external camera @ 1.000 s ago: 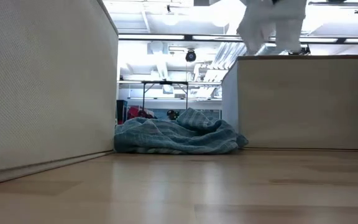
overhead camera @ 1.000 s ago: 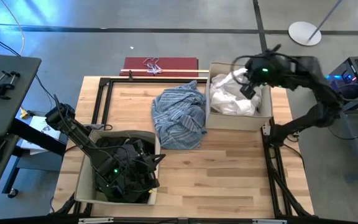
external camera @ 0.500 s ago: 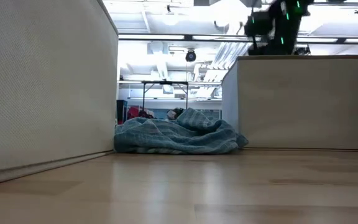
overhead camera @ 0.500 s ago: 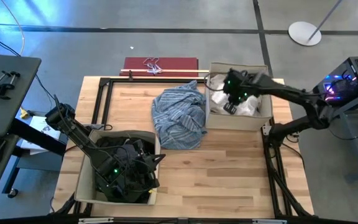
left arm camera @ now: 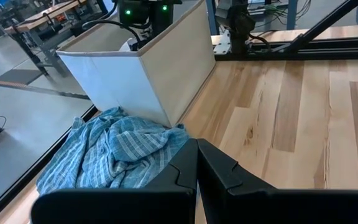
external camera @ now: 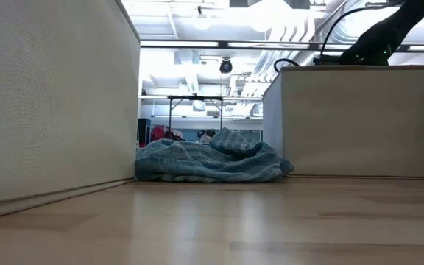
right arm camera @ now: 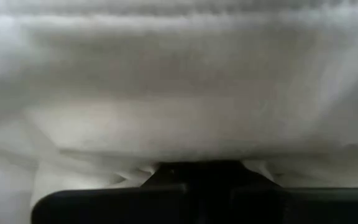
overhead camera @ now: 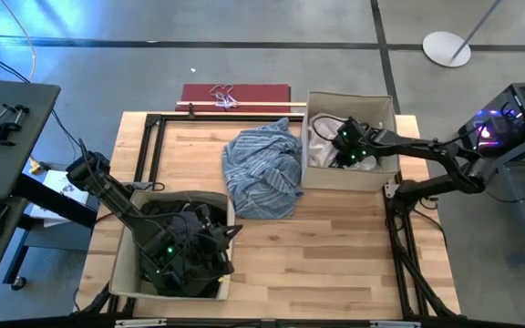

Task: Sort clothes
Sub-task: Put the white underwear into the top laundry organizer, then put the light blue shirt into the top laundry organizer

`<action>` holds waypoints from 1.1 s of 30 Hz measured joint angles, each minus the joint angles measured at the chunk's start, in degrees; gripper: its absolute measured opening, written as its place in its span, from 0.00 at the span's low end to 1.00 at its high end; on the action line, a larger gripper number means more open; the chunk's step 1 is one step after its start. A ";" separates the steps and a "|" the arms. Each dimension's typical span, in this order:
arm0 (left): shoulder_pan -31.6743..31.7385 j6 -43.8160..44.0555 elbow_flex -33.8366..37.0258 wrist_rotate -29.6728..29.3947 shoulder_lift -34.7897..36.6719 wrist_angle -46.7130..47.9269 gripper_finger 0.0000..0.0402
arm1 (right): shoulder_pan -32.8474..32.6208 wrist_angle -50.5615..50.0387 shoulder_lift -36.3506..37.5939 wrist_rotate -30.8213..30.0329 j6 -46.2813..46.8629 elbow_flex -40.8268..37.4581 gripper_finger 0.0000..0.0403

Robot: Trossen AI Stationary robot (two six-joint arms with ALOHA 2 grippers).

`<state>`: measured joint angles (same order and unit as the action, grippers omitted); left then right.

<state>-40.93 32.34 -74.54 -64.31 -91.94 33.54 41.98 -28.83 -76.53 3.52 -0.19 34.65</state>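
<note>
The light blue striped shirt (overhead camera: 264,169) (external camera: 208,162) (left arm camera: 110,152) lies crumpled on the table, against the left wall of the far right beige box (overhead camera: 344,178) (external camera: 359,121). Small white pieces (overhead camera: 321,138) lie in that box. My right gripper (overhead camera: 334,157) (right arm camera: 197,169) is down among them, starting to let go of white cloth. The box wall hides it in the low view. Dark clothes (overhead camera: 185,251) fill the near left box (overhead camera: 121,264). My left gripper (overhead camera: 233,233) (left arm camera: 196,168) is shut above that box's right rim, with nothing between its fingers. My right gripper is just starting to open at a white piece, whose cloth (right arm camera: 185,146) bunches right around the fingertips and fills the wrist view. The fingers come from above, pointing steeply down into the box. The cloth rests on the white pile inside; which part was gripped does not show.
A black rail frame (overhead camera: 149,146) runs along the table's edges. A dark red flat object (overhead camera: 235,94) lies beyond the far edge. Bare wood (overhead camera: 317,246) stretches between the two boxes at the near right. The left box wall (external camera: 50,96) fills the low view's left.
My right gripper has dropped from above the right box down into it, tipping to point more steeply down. The white piece that hung from it over the box rim now lies inside the box.
</note>
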 joint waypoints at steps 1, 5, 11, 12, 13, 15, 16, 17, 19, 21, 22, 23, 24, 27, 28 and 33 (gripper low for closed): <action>0.05 0.00 0.00 0.00 0.00 0.00 0.00 | 0.00 0.10 -0.02 -0.02 0.07 0.05 0.02; 0.20 0.03 0.00 -0.02 0.00 0.00 0.00 | 0.00 -0.03 -0.47 -0.01 0.22 1.15 0.02; 0.20 0.04 0.00 0.02 0.00 -0.02 0.00 | 0.02 -2.33 -0.68 -0.39 1.08 2.67 0.07; 0.20 0.04 0.00 0.02 0.00 -0.02 0.00 | 0.02 -3.10 -0.70 -0.43 1.63 3.07 0.10; 0.20 0.04 0.00 0.02 0.00 -0.04 0.00 | 0.00 -4.05 -0.72 -0.44 1.84 3.61 0.14; 0.20 0.01 0.00 0.02 0.00 -0.02 0.00 | 0.02 -6.74 -0.74 -0.54 2.14 5.20 0.22; 0.22 0.02 0.00 0.02 0.00 -0.02 0.00 | 0.02 -8.41 -0.82 -0.70 2.09 6.19 0.26; 0.28 0.02 0.00 0.02 0.00 -0.04 0.00 | 0.04 -10.12 -0.83 -0.85 1.83 7.56 0.29; 0.35 0.02 0.00 0.02 0.00 -0.03 0.00 | 0.04 -13.98 -0.97 -0.97 1.77 10.89 0.36; 0.42 0.02 0.00 0.02 0.00 -0.03 0.00 | 0.05 -18.15 -0.96 -1.10 1.70 15.30 0.41; 0.42 0.02 0.00 0.02 0.00 -0.03 0.00 | 0.09 -20.12 -0.96 -1.08 1.57 17.76 0.43; 0.42 0.01 0.00 0.02 0.00 -0.04 0.00 | 0.09 -22.12 -0.96 -1.08 1.44 20.38 0.44; 0.42 0.02 0.00 0.02 0.00 -0.06 0.00 | 0.09 -24.29 -0.94 -1.08 1.50 23.22 0.45; 0.42 0.02 0.00 0.04 0.00 -0.12 0.00 | 0.04 -29.36 -0.92 -1.63 2.20 31.64 0.46; 0.42 0.02 0.00 0.04 0.00 -0.13 0.00 | -0.07 -30.71 -0.88 -2.44 2.80 34.39 0.46; 0.42 0.02 0.00 0.04 0.00 -0.15 0.00 | -2.59 -33.54 -0.79 -6.61 3.18 46.25 0.46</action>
<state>-40.51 32.36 -74.54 -64.27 -91.94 33.39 39.39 -62.37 -77.32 -3.09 2.99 80.91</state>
